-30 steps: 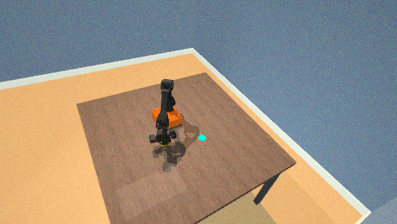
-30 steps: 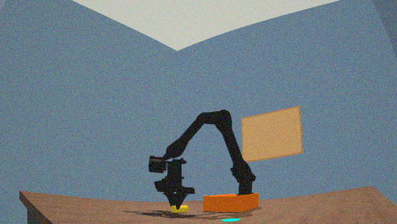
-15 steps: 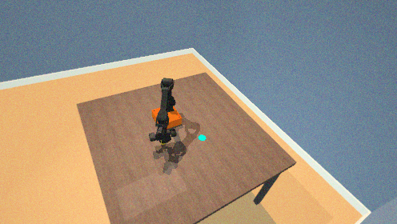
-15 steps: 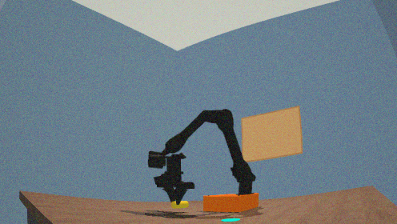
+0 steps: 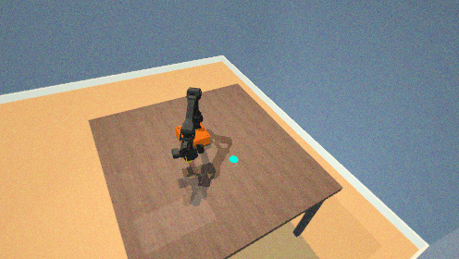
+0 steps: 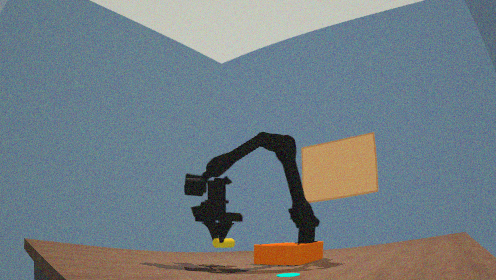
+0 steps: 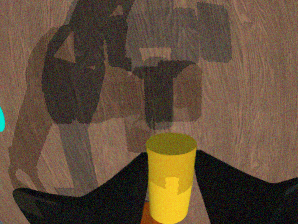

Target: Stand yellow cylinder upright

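Leftmost, wall: a plain blue backdrop is seen behind the whole scene in the exterior view.

Pincer (image 6: 221,239): pointed straight down at the end of the black arm, left of the base; it is clenched on the yellow cylinder, one jaw against each side.

Yellow cylinder (image 6: 223,243): held lying flat, its long axis horizontal, lifted just clear of the desk (image 6: 100,260). From the wrist view it is seen lengthwise between the dark jaws, one round end toward the top of the picture.

Key relation: the cylinder's long axis is level with the desk and crosswise to the pincer's downward approach, so a quarter turn is judged necessary before it can be stood on one end.

Orange base (image 6: 287,252): the arm's mount, resting on the desk right of the pincer.

Cyan circle (image 6: 288,274): a flat marker on the desk in front of the base, well apart from the held cylinder and to its right; nothing stands on it yet.

Orange panel (image 6: 339,167): seen against the wall behind the arm.
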Available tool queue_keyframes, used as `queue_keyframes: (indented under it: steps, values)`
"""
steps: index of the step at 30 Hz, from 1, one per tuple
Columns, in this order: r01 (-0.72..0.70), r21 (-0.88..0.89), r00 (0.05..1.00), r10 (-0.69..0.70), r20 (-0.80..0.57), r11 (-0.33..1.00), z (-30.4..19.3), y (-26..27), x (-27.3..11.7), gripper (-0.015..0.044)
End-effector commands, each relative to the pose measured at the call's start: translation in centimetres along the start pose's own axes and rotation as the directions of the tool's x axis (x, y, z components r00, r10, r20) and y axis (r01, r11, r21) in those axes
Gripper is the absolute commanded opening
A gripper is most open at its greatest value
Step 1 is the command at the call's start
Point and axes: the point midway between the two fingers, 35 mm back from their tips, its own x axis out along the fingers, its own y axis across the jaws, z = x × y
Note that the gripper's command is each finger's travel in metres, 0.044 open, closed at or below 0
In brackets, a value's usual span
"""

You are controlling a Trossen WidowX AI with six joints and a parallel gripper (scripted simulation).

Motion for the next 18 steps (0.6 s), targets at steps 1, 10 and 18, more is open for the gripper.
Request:
queue_keyframes:
  steps: [1,10,18]
  values:
    - [0.008,-0.004,1.000,-0.008,0.012,1.000,0.1,-0.1,-1.6,0.0105]
    - [0.008,-0.004,1.000,-0.008,0.012,1.000,-0.3,0.1,-4.0,0.0105]
    - [0.016,-0.037,1.000,-0.015,0.013,0.999,0.2,1.0,-4.1,0.0105]
